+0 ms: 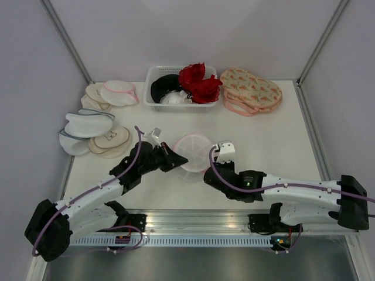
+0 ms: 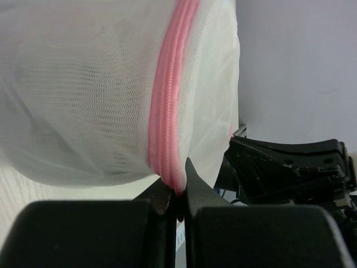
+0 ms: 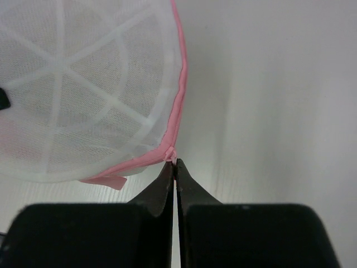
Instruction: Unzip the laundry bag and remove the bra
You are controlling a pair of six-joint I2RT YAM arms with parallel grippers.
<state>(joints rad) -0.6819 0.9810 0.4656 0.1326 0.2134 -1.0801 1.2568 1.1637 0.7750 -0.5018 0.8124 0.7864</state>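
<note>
White mesh with pink edging marks the laundry bag [image 1: 190, 153], which is seen held up above the middle of the worktop [image 1: 275, 134], between the two arms. Its zipper trim [image 2: 167, 111] is pinched at the edge by the left hand [image 2: 177, 192]. The right hand [image 3: 174, 167] is pressed together right at the trim's end; whether the small pull is actually caught cannot be told. Along every visible stretch the zipper is closed, and no bra is seen outside the bag. The task is judged barely begun: the unzipping and the removal are both left to be done.
</note>
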